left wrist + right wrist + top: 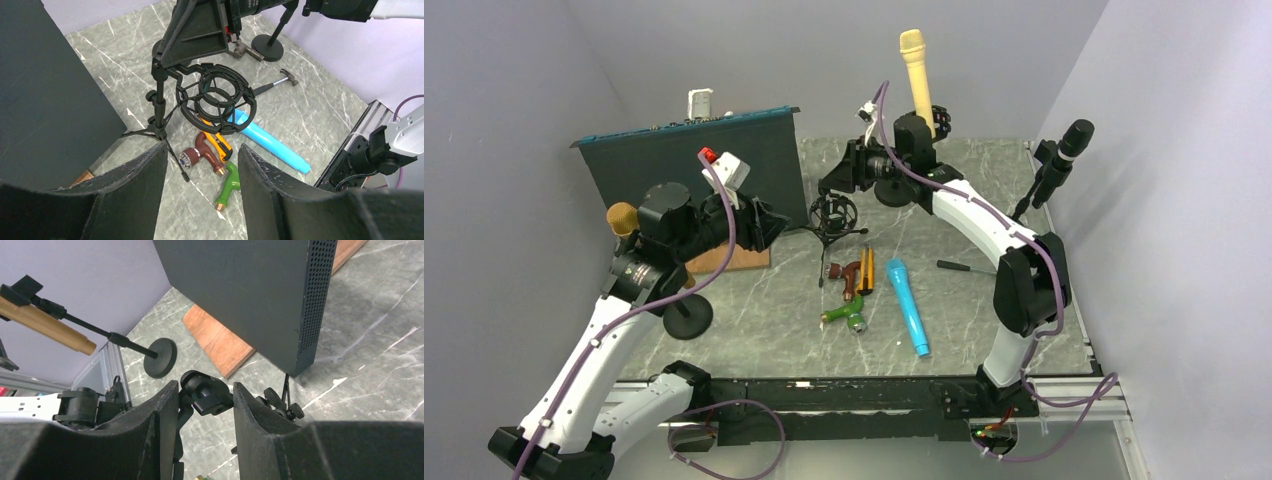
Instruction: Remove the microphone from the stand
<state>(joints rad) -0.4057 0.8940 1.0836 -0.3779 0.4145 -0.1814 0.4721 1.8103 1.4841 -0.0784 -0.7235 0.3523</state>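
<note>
A black shock-mount ring (pixel 217 97) on a small tripod stand (pixel 834 215) is empty. A blue microphone (pixel 907 305) lies flat on the marble table beside it and also shows in the left wrist view (pixel 272 145). My right gripper (pixel 829 180) is shut on the stand's black swivel joint (pixel 210 395), which sits between both fingers. My left gripper (pixel 769 225) is open and empty, left of the stand, and its wrist view looks down at the ring (pixel 202 150). Other microphones sit in stands: cream (pixel 914 65) at the back, black (pixel 1064 150) at the right, gold (pixel 622 217) at the left.
A brown nozzle (pixel 200 152), a green nozzle (pixel 227 185), an orange knife (pixel 217 140) and a hammer (pixel 275 85) lie near the tripod. A tall black box (pixel 694 165) on a wooden board (pixel 220 342) stands at the back left. A round stand base (pixel 686 318) sits near the left arm.
</note>
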